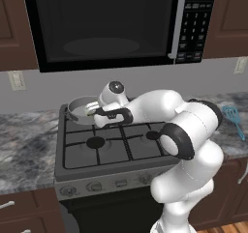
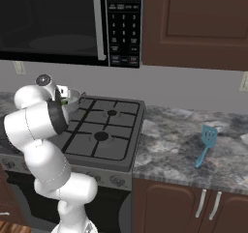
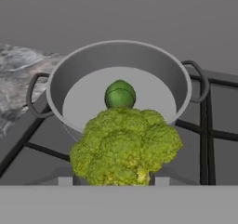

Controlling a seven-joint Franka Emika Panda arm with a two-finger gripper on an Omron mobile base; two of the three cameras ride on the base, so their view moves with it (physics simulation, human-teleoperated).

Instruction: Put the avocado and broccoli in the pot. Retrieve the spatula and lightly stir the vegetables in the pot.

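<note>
The grey pot [image 3: 118,56] stands on the stove's back left burner, and the smooth dark green avocado [image 3: 120,94] rests on its pale floor. The lumpy yellow-green broccoli [image 3: 125,146] fills the near part of the hand view, just before the pot's near rim and above the grate, and it hides my fingertips. In the left base view my gripper [image 1: 91,110] reaches to the right edge of the pot [image 1: 77,107], shut on the floret. The light blue spatula [image 2: 206,142] lies on the counter right of the stove, far from my hand.
The black stove grates [image 1: 114,145] stretch in front of the pot. A microwave [image 1: 106,24] hangs close above the stove. Grey marble counter [image 2: 169,140] runs on both sides, with the wall right behind the pot. My arm's elbow [image 1: 186,130] bulks over the stove's right front.
</note>
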